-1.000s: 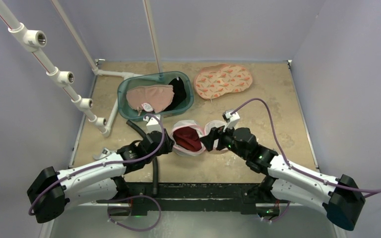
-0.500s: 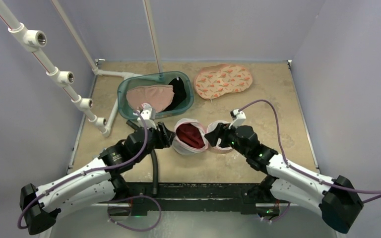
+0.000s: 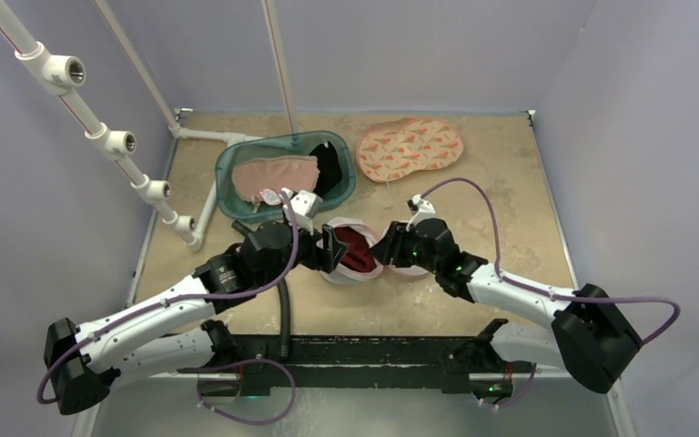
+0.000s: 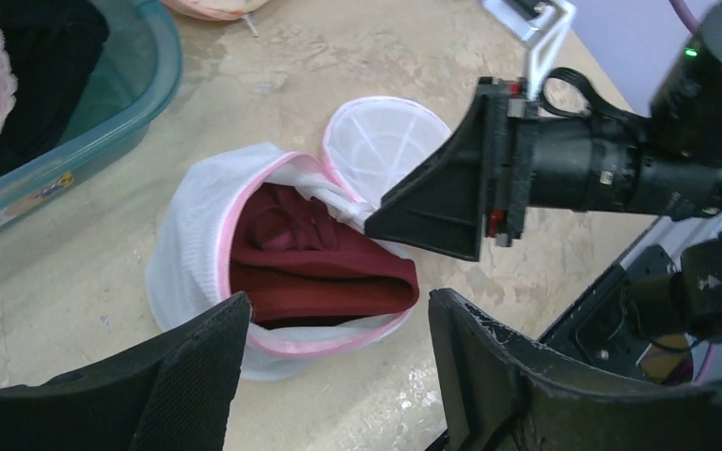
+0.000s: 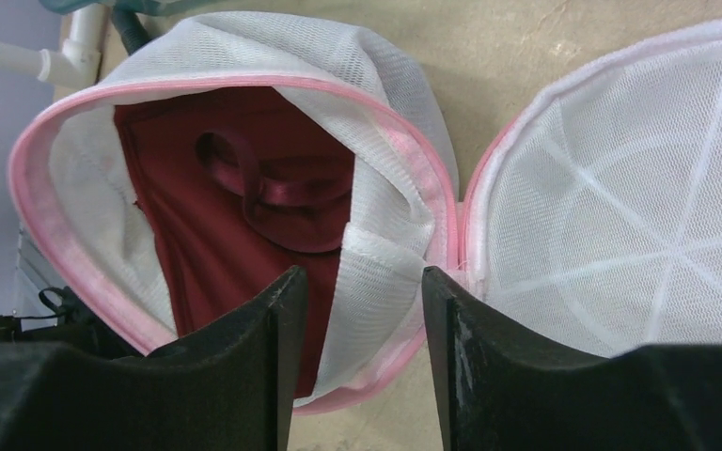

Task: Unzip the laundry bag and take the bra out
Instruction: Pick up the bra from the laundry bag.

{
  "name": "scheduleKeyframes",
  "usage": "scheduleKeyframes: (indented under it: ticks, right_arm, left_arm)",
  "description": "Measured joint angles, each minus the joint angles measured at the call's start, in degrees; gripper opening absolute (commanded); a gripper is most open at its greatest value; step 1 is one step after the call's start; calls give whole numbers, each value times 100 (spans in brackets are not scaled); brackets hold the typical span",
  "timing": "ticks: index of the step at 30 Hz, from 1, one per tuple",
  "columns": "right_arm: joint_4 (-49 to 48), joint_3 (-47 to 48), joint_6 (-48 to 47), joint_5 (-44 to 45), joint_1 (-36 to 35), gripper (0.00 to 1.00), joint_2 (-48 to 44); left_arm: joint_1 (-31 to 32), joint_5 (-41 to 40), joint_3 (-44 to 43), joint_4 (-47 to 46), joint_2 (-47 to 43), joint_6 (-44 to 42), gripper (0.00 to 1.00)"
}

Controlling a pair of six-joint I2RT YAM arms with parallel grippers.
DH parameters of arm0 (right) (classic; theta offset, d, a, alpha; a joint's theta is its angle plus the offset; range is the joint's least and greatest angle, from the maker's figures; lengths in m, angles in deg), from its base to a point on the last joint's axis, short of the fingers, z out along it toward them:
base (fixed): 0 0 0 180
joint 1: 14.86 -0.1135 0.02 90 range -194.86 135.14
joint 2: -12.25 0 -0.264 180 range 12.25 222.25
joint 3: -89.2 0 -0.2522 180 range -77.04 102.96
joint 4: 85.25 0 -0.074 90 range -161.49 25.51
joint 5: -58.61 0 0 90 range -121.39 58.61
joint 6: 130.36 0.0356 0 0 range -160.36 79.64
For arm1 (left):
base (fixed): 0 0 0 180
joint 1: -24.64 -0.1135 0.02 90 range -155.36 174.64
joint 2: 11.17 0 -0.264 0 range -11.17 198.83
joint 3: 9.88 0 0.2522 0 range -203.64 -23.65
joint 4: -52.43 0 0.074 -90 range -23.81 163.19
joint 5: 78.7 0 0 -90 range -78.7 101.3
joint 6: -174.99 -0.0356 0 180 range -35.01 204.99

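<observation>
The white mesh laundry bag (image 3: 339, 273) with pink zip trim lies unzipped mid-table, its round lid (image 5: 620, 207) flapped open to the right. The dark red bra (image 3: 353, 250) sits inside the bag (image 4: 193, 216), a strap loop showing on the bra (image 5: 197, 235). My left gripper (image 3: 332, 248) is open at the bag's left side, its jaws (image 4: 338, 310) wide apart just short of the bag's mouth with nothing between them. My right gripper (image 3: 384, 248) is open; its jaws (image 5: 362, 277) straddle a fold of the bag's wall (image 5: 376, 254) next to the lid's hinge.
A teal basin (image 3: 237, 196) holding pink and black garments stands behind the bag, also in the left wrist view (image 4: 103, 132). A patterned pad (image 3: 410, 147) lies at the back right. White pipes (image 3: 191, 228) run along the left side. A black hose (image 3: 284, 309) lies near the front edge.
My left gripper has opened and moved forward and right up to the bag. My right gripper has lowered at the bag's rim and its jaws have narrowed.
</observation>
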Motion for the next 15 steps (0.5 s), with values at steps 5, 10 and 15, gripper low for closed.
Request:
scheduleKeyframes:
  ticks: [5,10,15]
  right_arm:
    - [46,20,-2,9,0,24,221]
    - [103,20,-63,35,0,0,210]
    - [195,31,-227,162,0,0,-7]
  left_arm:
    - [35,433,-109,-181,142,-688,70]
    - [37,826,-470,-245,389,-1314,70]
    - [42,1062,-546,-341,678,-1834,70]
